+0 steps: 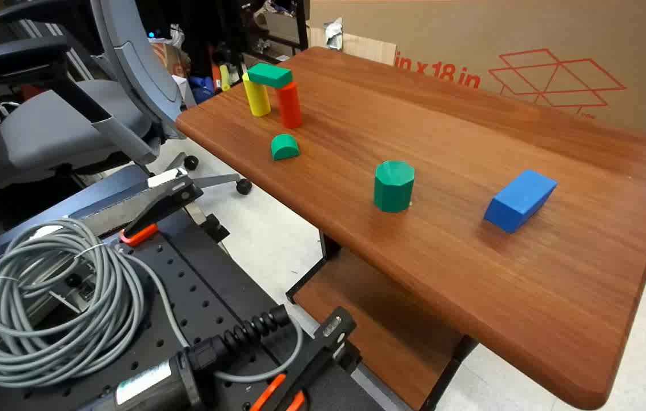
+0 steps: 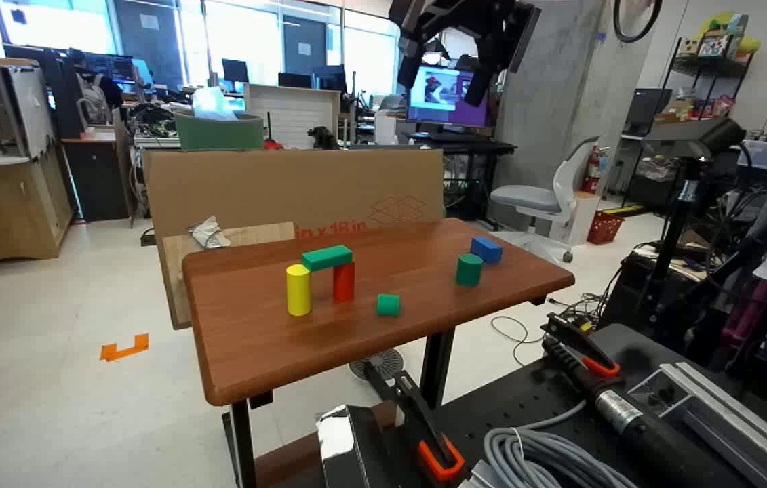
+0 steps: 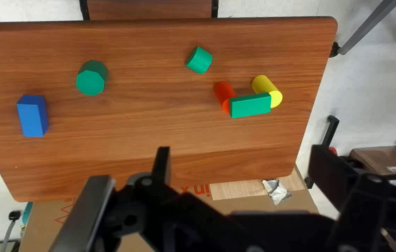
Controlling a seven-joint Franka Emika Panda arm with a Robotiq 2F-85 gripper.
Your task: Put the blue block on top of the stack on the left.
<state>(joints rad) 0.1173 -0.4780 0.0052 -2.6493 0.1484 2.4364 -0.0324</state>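
Observation:
The blue block (image 1: 520,200) (image 2: 486,249) (image 3: 32,117) lies on the brown table, apart from the other pieces. The stack is a red cylinder (image 1: 289,105) (image 2: 344,283) (image 3: 224,91) and a yellow cylinder (image 1: 257,98) (image 2: 298,291) (image 3: 265,84), both upright. A flat green block (image 1: 269,75) (image 2: 327,257) (image 3: 250,105) lies across their tops. My gripper (image 2: 441,88) (image 3: 241,152) is open, with nothing between its fingers. It hangs high above the table in an exterior view, far from the blue block and the stack.
A green eight-sided cylinder (image 1: 394,187) (image 2: 469,270) (image 3: 90,82) stands between the blue block and the stack. A small green half-round piece (image 1: 285,147) (image 2: 388,305) (image 3: 199,60) sits near the stack. A large cardboard sheet (image 1: 442,34) (image 2: 254,183) stands along one long table edge.

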